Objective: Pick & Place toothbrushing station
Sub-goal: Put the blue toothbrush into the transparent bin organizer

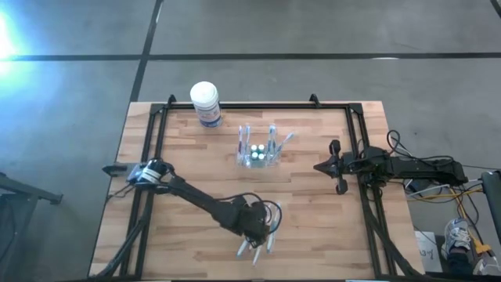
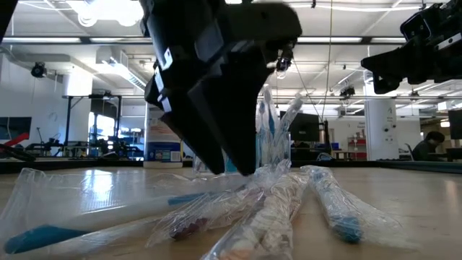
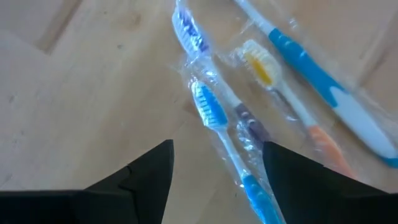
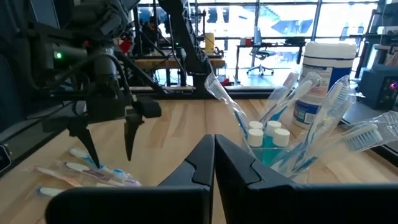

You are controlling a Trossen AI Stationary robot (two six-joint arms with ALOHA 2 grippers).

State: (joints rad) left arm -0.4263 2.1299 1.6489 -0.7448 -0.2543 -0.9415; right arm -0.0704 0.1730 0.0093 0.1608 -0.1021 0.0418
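Note:
The toothbrushing station point(image 1: 258, 155) point(image 4: 273, 146), a clear holder with several toothbrushes upright in it, stands at the table's middle toward the far edge. Several toothbrushes in clear wrappers point(image 1: 257, 249) point(image 2: 267, 202) lie flat in a loose pile near the front edge. My left gripper point(image 1: 257, 238) point(image 3: 217, 146) is open and points steeply down just over that pile. Its fingers stand either side of a blue-bristled wrapped brush point(image 3: 211, 112). My right gripper point(image 1: 319, 167) point(image 4: 214, 149) is shut, level, at the right, facing the station, with nothing in it.
A white cylindrical tub with a blue label point(image 1: 205, 102) point(image 4: 326, 68) stands at the far edge, left of the station. Black frame rails point(image 1: 156, 133) run along the table's sides and back. Bare wood lies between the pile and the station.

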